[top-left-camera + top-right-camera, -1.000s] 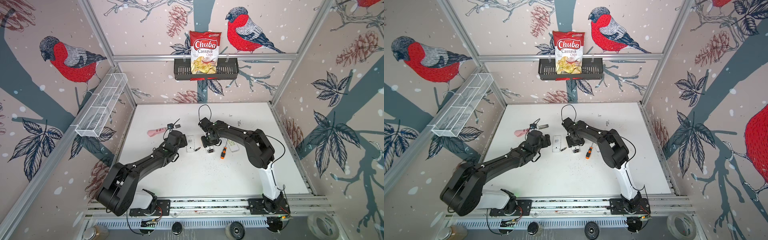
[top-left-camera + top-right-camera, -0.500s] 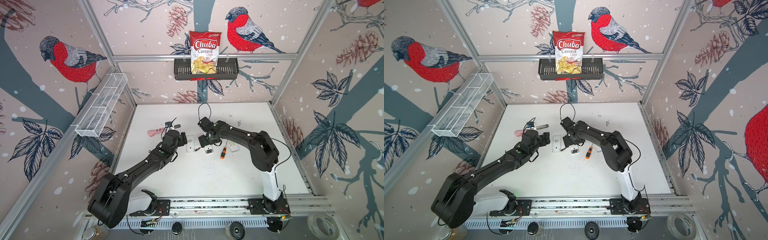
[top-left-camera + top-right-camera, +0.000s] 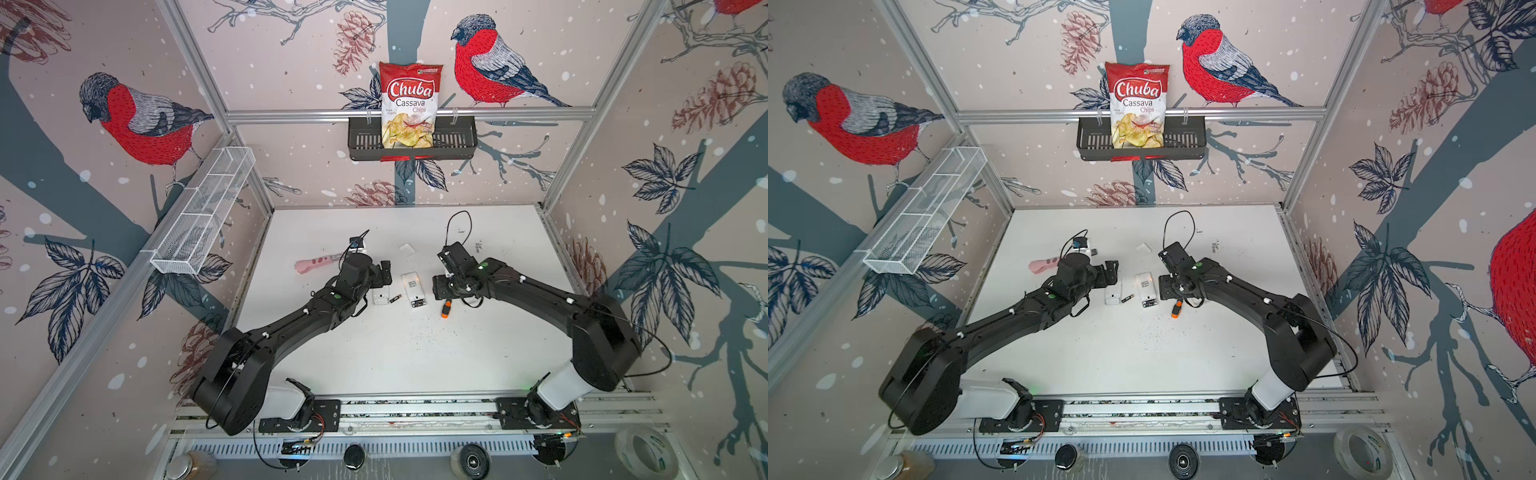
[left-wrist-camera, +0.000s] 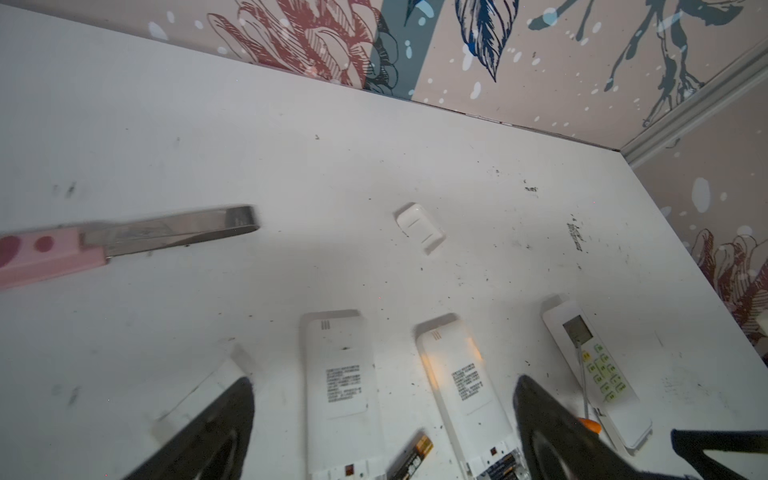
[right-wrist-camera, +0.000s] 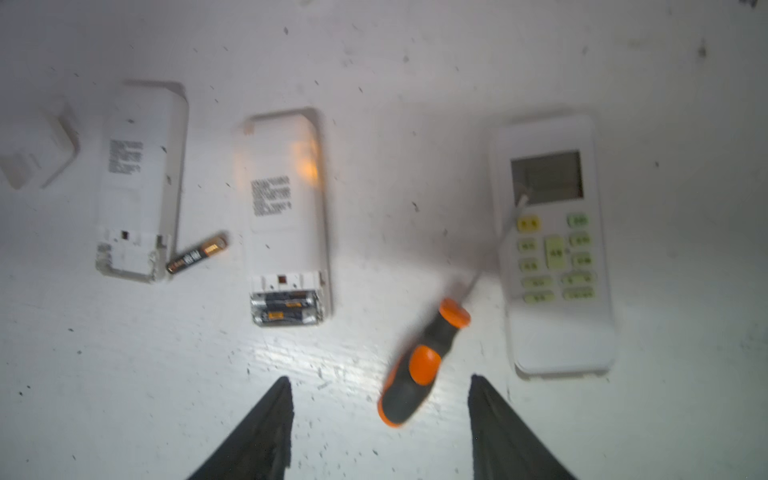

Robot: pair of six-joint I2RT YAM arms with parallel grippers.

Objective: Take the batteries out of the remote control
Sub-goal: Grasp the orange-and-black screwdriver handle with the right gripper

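Three white remotes lie side by side. One remote [image 5: 139, 183] [image 3: 380, 296] lies face down with an empty compartment, and a loose battery [image 5: 197, 253] [image 4: 411, 457] [image 3: 395, 298] [image 3: 1127, 298] rests beside it. The middle remote [image 5: 284, 208] [image 4: 461, 386] [image 3: 412, 284] [image 3: 1145, 284] still holds two batteries [image 5: 286, 309] in its open end. The third remote [image 5: 552, 249] [image 4: 598, 374] lies face up. My left gripper [image 4: 384, 381] [image 3: 384, 274] hovers open over the first two remotes. My right gripper [image 5: 379, 379] [image 3: 436, 289] is open and empty, above the table.
An orange-and-black screwdriver [image 5: 419, 365] [image 3: 445, 309] lies on the table below the right fingers, its tip on the face-up remote. A loose white battery cover [image 4: 419, 226] [image 3: 407, 248] lies further back. A pink-handled knife [image 4: 124, 239] [image 3: 311, 264] lies at the left.
The right gripper has drawn back to the right, away from the middle remote, and is now above the screwdriver. The left gripper has shifted slightly and its jaws stand wider.
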